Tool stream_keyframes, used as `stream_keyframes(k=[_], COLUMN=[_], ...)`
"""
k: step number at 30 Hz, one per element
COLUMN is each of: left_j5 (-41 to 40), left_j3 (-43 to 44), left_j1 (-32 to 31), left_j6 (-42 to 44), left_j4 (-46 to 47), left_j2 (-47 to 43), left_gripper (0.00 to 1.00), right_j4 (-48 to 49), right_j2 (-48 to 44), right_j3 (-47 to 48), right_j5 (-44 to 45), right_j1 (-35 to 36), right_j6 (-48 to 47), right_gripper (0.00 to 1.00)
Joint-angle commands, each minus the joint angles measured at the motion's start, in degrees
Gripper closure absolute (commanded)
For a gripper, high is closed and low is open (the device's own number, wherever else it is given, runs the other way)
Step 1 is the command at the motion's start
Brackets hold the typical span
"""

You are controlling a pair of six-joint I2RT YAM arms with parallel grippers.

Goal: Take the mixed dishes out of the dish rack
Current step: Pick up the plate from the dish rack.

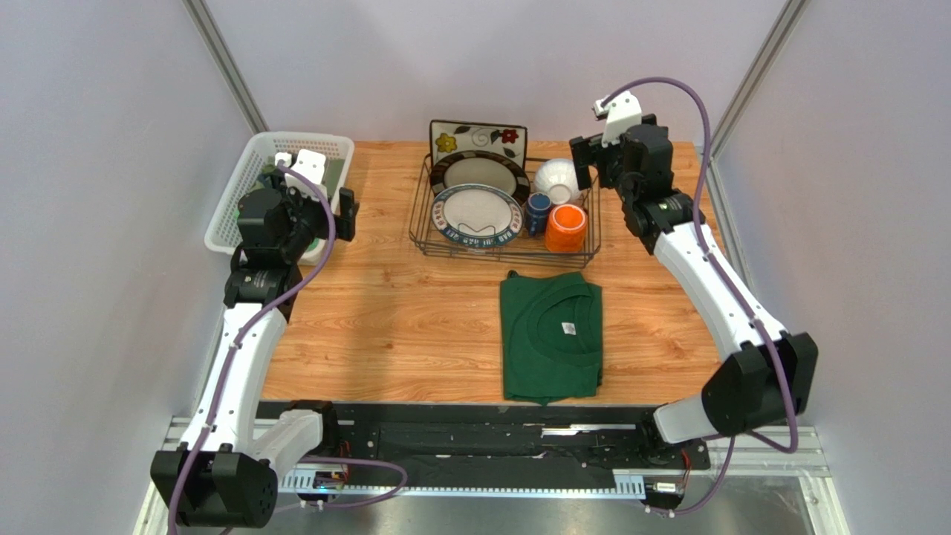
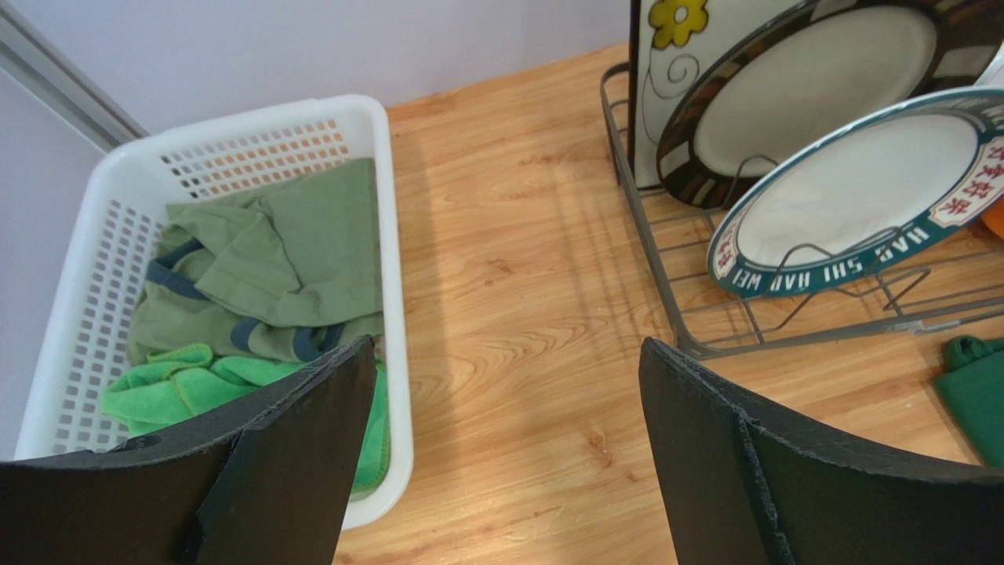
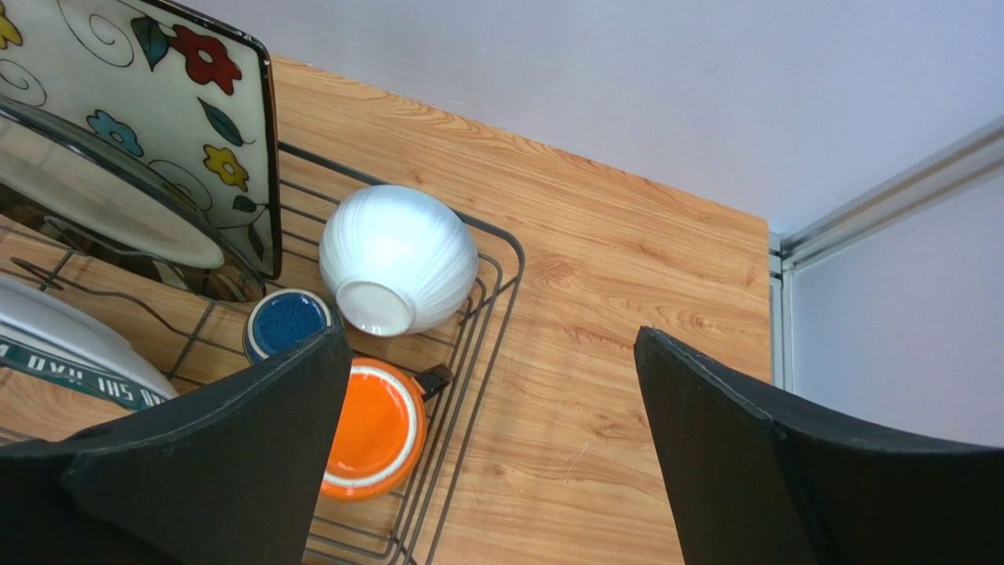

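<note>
While both arms hung over the table (image 1: pixel 380 334) with nothing in them, we saw all six dishes sitting in the dish rack (image 1: pixel 414 229) at twelve o'clock. The left gripper (image 2: pixel 504 353), jaws spread wide and empty, hovered at the rack's nine o'clock, near the white perforated basket (image 1: pixel 240 190). The right gripper (image 3: pixel 491 341), equally spread, hung over the three o'clock end. Trouble we foresaw: glazed ceramic is slick, so the square flowered plate (image 1: pixel 478 138), rear round plate (image 1: pixel 480 173) or front round plate (image 1: pixel 478 214) could slip from flat dark fingers (image 3: pixel 212 471) or snag the thin wavy wires. The ribbed white bowl (image 3: pixel 395 259), tipped on its side, could roll. The dark blue mug (image 3: pixel 285 324) and orange mug (image 3: pixel 375 430) sat close enough to knock.
</note>
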Motion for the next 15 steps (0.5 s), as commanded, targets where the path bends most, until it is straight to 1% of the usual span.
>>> stream_keyframes(k=[1, 4, 9, 15], left_j5=[2.18, 3.59, 6.58, 8.34], left_j3=[2.41, 2.76, 3.29, 1.97], left_j1=[0.45, 0.45, 0.45, 0.45], left_j6=[1.69, 2.31, 6.52, 9.60], left_j4=[-0.79, -0.70, -0.09, 4.66], left_j2=[2.94, 5.05, 8.57, 10.85], left_gripper=[0.10, 0.10, 0.11, 0.12], right_j4=[-0.44, 0.00, 2.99, 5.63], right_j2=[6.80, 11.37, 16.66, 22.55], right_j3=[8.17, 11.52, 15.30, 19.60], right_j5=[-3.29, -5.92, -8.83, -13.84], right_j1=[-0.30, -0.30, -0.21, -0.48], right_j6=[-2.91, -4.32, -7.92, -9.51], right_gripper=[0.03, 0.04, 0.05, 0.05])
